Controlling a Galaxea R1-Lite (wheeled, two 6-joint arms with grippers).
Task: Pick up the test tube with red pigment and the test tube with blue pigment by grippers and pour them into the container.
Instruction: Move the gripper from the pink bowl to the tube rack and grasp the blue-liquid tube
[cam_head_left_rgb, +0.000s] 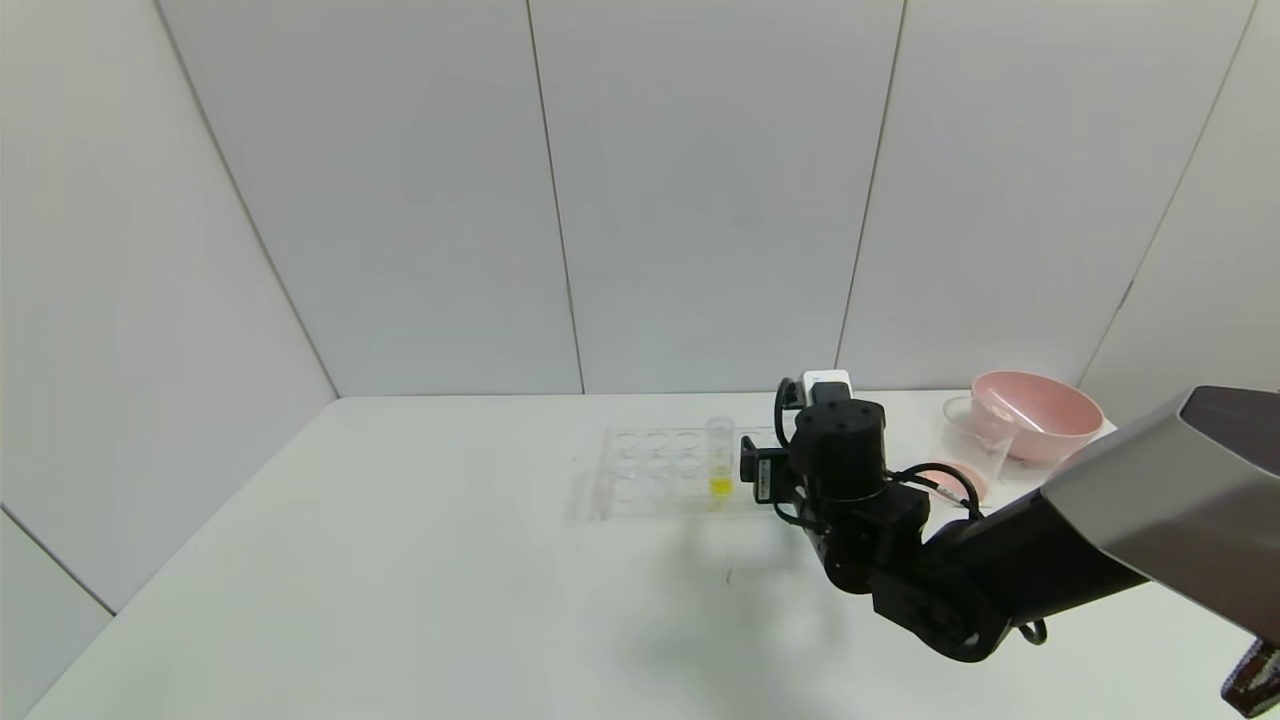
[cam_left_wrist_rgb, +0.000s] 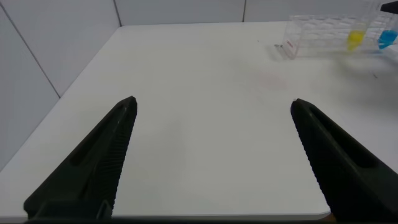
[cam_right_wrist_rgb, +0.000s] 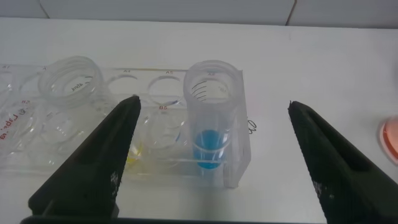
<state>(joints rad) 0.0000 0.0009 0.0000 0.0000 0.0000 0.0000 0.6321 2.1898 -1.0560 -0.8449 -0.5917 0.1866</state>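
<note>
A clear tube rack (cam_head_left_rgb: 660, 470) sat mid-tabletop (cam_head_left_rgb: 400, 560) with a yellow-liquid tube (cam_head_left_rgb: 720, 468) standing upright in it. Off at the far right corner was a pink bowl (cam_head_left_rgb: 1040, 412), well apart from the rack.

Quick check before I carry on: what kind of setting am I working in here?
Probably a lab-style test bench: a white table enclosed by plain white panels, with a clear tube rack holding the test tube with blue pigment and a yellow one, plus a beaker beside a pink bowl.
</note>
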